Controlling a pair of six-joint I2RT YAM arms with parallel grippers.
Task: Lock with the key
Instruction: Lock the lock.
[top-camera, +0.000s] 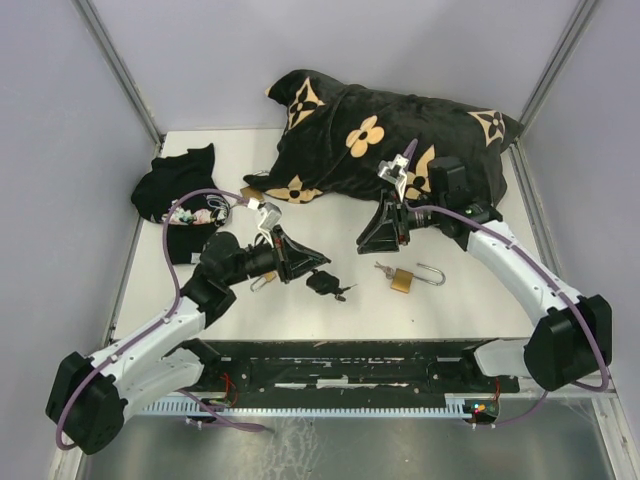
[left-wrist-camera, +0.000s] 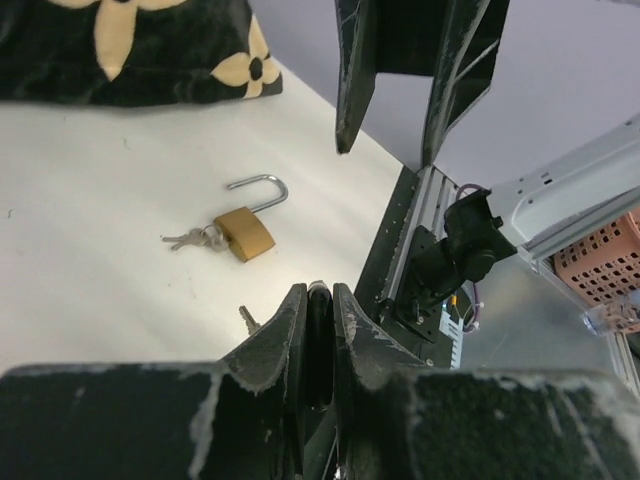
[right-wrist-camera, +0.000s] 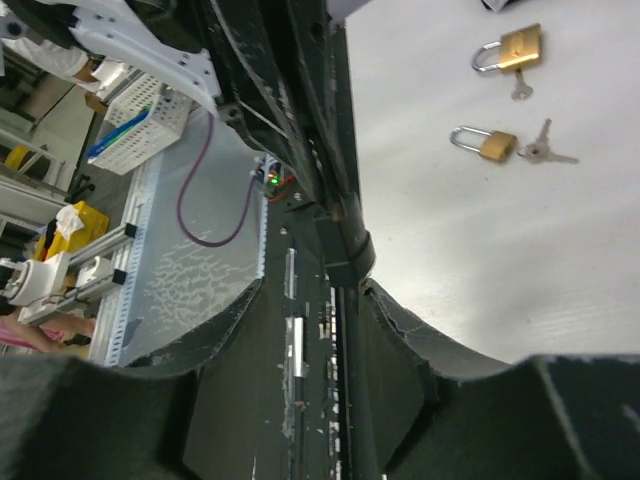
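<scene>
- The left end effector (left-wrist-camera: 318, 298) is clamped on a black padlock (top-camera: 327, 284).
- The right end effector (top-camera: 383, 242) is partly spread and holds nothing.
- An open padlock (top-camera: 402, 280) lies on the tabletop (top-camera: 460, 312), right of the black one.

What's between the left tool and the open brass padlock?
Bare table up to the padlock, per left wrist view; a key juts beside the left tool.

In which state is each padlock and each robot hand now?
Brass padlock: shackle open, keys at its base.
Second brass padlock: shackle looks closed.
Left hand: shut on dark object.
Right hand: open, empty.
</scene>
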